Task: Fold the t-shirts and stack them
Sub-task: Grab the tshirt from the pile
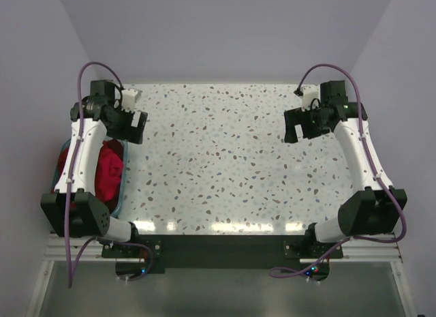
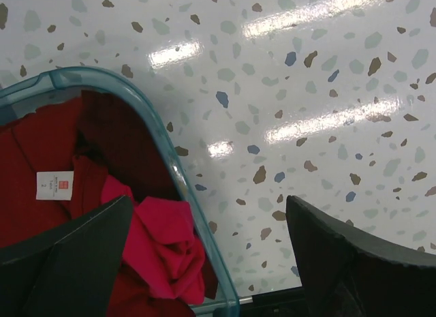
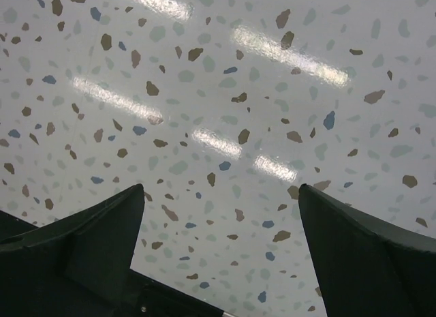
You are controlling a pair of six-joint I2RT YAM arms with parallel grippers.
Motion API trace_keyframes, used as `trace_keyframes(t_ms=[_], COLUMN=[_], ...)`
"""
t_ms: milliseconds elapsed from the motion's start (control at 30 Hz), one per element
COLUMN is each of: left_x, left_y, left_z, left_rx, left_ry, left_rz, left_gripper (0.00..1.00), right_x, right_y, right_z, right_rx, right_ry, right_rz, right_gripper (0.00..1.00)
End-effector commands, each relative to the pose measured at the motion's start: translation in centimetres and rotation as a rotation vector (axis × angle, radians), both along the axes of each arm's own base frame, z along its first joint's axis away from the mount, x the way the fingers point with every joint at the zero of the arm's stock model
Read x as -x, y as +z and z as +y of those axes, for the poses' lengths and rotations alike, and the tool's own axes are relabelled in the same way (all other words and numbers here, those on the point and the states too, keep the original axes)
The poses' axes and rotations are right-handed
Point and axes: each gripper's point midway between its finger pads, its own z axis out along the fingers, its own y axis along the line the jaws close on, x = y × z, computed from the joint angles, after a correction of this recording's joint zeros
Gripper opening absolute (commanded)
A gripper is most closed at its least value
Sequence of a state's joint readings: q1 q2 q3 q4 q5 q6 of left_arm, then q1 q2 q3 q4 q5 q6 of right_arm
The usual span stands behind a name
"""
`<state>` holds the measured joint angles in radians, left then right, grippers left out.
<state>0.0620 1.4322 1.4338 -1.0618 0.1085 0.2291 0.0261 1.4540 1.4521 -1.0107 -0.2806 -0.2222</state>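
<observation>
Both wide and empty, the left gripper [image 2: 208, 206] and right gripper [image 3: 221, 193] must, I judge, first lift one of the t-shirts [image 2: 167, 252] from the teal basket [image 2: 162, 136].

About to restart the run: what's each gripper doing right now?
Left gripper: open, holding nothing.
Right gripper: open, holding nothing.
</observation>
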Motion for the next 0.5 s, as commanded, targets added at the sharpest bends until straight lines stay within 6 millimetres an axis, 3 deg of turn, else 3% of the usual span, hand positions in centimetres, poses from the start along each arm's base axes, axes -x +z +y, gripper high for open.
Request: trace_keyframes(t_ms=[0,100,200,267,367,467], left_x=[-0.5,0.0,1.1,1.8,4.1,6.8], left_y=[3.4,5.2,6.6,8.4,9.9,9.8], left_z=[0.6,1.8,4.6,7.8,10.8,12.5], left_rx=[-0.046,-0.072,-0.081,-0.129,-0.266,-0.381], left_ry=[-0.028,-0.034,-0.015,0.01,-0.004,-0.046], left_rz=[-0.056,-0.056,-0.034,-0.079,-0.097,-0.065], left_gripper=[1.0,1.0,1.0,1.0,1.0,1.0], right_x=[-0.5,-0.3,-0.1,-0.1,0.0,-0.1], right_y=[1.5,1.5,1.2,1.1,1.1,0.9], right_z=[0.5,0.6,0.7,0.8,0.8,0.9], right_rx=[-0.026,-0.026,-0.026,-0.027,-0.023,-0.024], right_ry=[0.014,0.026,0.042,0.058,0.073,0.081], right_rz=[-0.033,-0.021,0.0,0.01,0.023,0.036], right_gripper=[0.99,0.99,0.99,0.99,0.99,0.99])
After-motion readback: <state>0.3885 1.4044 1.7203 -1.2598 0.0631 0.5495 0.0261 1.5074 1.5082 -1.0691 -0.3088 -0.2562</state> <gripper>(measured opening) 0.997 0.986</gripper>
